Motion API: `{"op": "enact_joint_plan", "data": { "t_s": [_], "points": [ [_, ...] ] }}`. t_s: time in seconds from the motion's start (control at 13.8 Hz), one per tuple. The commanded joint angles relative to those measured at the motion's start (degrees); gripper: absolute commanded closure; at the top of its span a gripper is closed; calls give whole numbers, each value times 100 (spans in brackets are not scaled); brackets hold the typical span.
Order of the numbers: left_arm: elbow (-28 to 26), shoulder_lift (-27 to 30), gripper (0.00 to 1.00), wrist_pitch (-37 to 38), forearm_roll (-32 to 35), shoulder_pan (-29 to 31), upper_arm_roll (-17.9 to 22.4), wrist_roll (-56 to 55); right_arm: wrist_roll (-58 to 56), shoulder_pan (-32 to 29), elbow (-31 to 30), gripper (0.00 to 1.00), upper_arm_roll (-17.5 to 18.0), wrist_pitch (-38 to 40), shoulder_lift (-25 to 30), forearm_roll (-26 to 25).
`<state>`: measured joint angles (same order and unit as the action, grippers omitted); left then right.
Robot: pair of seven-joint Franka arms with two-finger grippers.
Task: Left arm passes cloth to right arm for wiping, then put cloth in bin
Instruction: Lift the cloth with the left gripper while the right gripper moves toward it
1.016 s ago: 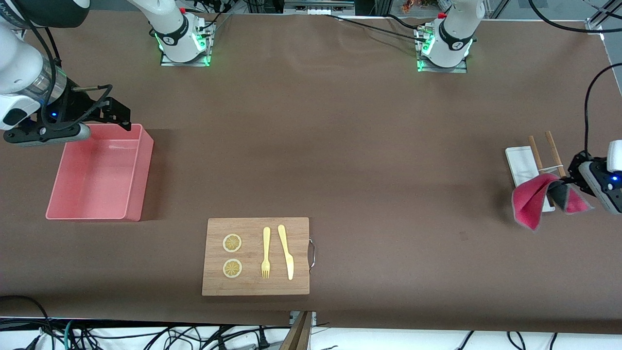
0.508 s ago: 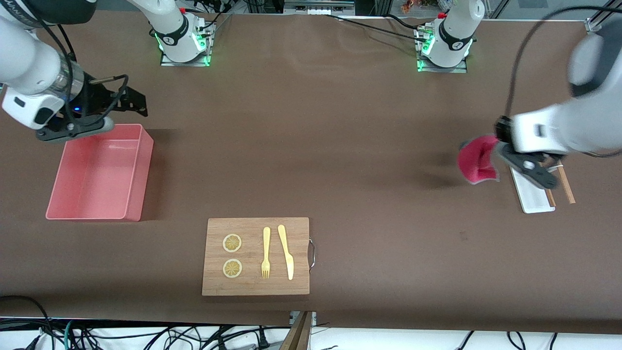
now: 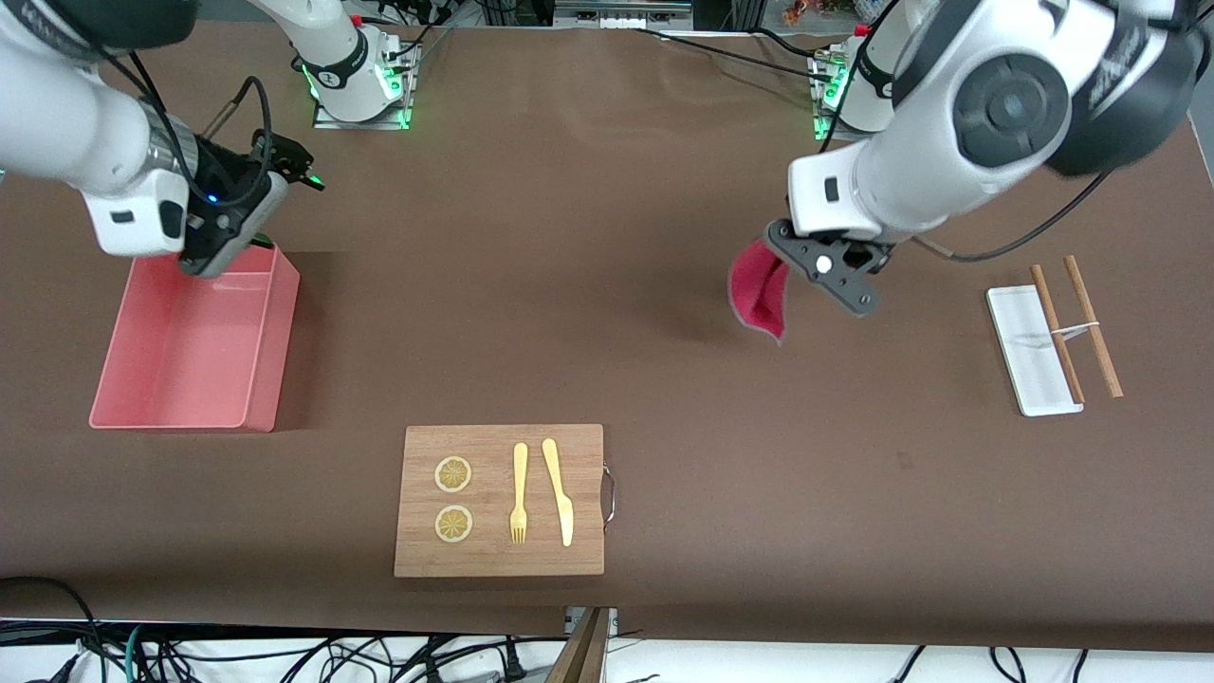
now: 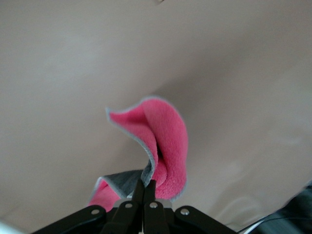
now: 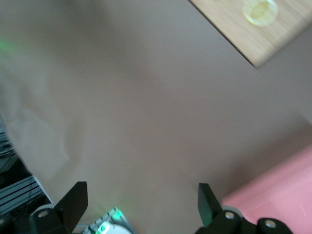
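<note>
Brown table covering (image 3: 607,285) fills the scene, cables trailing along the edge closest to the camera. Up in the air, the left gripper (image 3: 792,261) hangs over bare table between the two arm bases' line and the cutting board, and its fingers (image 4: 146,187) are pressed tight together on the cloth (image 3: 759,294). From the left wrist view the cloth (image 4: 163,141) curls upward from the pinch, magenta face outward, a sliver of grey showing at the fold near the fingertips. It hangs clear of the table, casting a shadow below.

Over at the right arm's end, the right gripper (image 3: 289,171) hovers high above the bin's (image 3: 267,337) corner farthest from the camera, fingers (image 5: 73,200) spread wide with nothing between them. Pink bin wall peeks into the right wrist view (image 5: 278,190).

Closer to the camera sits a wooden cutting board (image 3: 499,560) carrying two lemon slices (image 3: 453,474), a yellow fork (image 3: 519,493) and a yellow knife (image 3: 559,491). Toward the left arm's end lies a narrow white tray (image 3: 1024,360), with a pair of brown chopsticks (image 3: 1095,327) just beside it, one stick resting across the tray's edge.
</note>
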<state>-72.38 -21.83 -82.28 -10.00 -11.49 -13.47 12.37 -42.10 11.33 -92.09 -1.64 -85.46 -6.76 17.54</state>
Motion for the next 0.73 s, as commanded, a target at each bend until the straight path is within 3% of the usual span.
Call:
{"op": "enact_joint_plan", "data": {
  "t_s": [0.0,0.22,0.65],
  "points": [
    [224,-357,100,-410,-651,50,-6,-33,-1174,-139,112,0,14,-129,-596,810],
    [206,-568,100,-788,-1713,59,-6,-933,-2465,-140,95,0,32,-391,-1150,1890],
    [312,-542,100,-1088,-2461,94,11,-3264,-4866,131,94,0,50,-717,-2267,3728]
  ]
}}
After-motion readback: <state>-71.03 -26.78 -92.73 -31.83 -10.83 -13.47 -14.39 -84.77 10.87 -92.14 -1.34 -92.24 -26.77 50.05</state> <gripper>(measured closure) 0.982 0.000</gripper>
